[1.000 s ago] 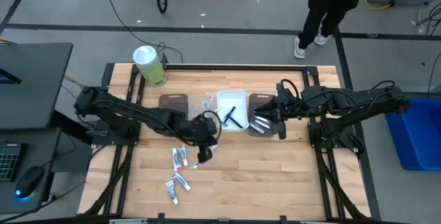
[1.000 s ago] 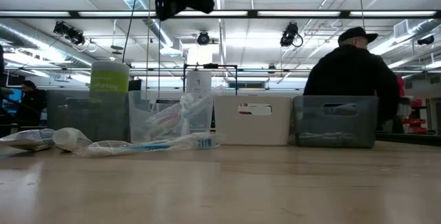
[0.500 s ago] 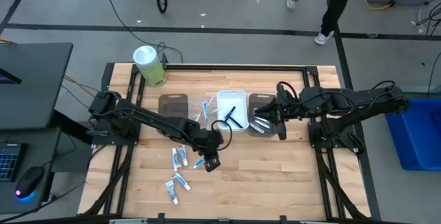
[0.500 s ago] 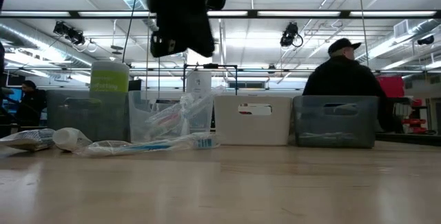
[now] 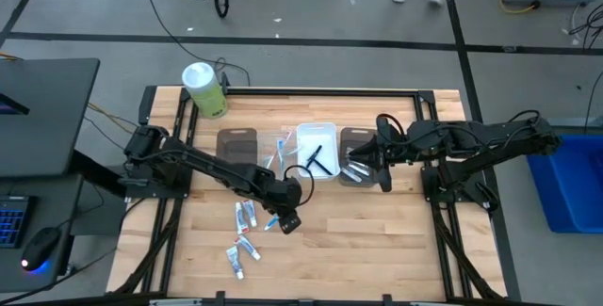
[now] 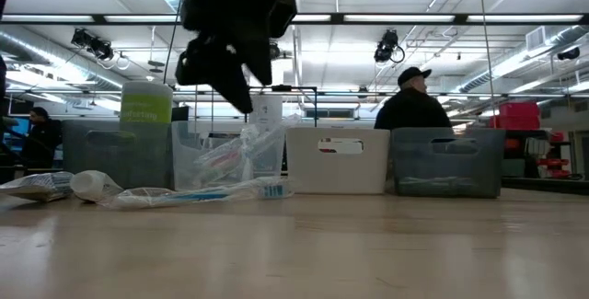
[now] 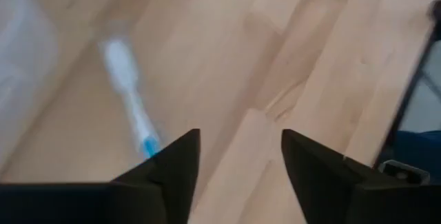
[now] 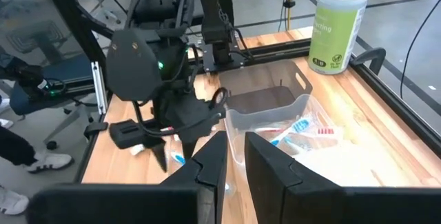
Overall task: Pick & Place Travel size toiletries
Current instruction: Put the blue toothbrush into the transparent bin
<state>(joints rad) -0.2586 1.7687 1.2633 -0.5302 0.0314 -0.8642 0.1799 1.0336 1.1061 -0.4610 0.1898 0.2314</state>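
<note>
From above, four trays sit in a row across the middle of the wooden table [image 5: 377,249]: a dark tray [image 5: 236,143], a clear tray [image 5: 276,148] holding blue-and-white toothbrushes, a white tray [image 5: 317,135] with black razors [image 5: 317,161] in it, and a second dark tray [image 5: 355,139] with small silvery tubes [image 5: 353,169]. One green-white canister [image 5: 204,89] stands at the far left corner. Nearer the front, loose toothpaste tubes [image 5: 245,216] lie in two small clusters, white with red and blue; how many there are cannot be told exactly. The left gripper [image 5: 288,221] hangs just beside them, over a single blue-white toothbrush [image 5: 272,222]. The right gripper [image 5: 362,158] sits over the second dark tray.

Seen level with the tabletop, the toothbrush [image 6: 198,194] lies flat in front of the clear tray, in a clear wrapper, with a white-capped tube [image 6: 55,185] beside it. The left gripper [image 6: 225,74] hangs well above them. One person [image 6: 412,106] stands behind the trays.

Through the left wrist camera, the two fingers [image 7: 173,176] stand spread apart, holding nothing, with the toothbrush [image 7: 129,93] lying on bare wood just beyond them.

Through the right wrist camera, its fingers [image 8: 210,160] are nearly together with a narrow gap, gripping nothing visible.
</note>
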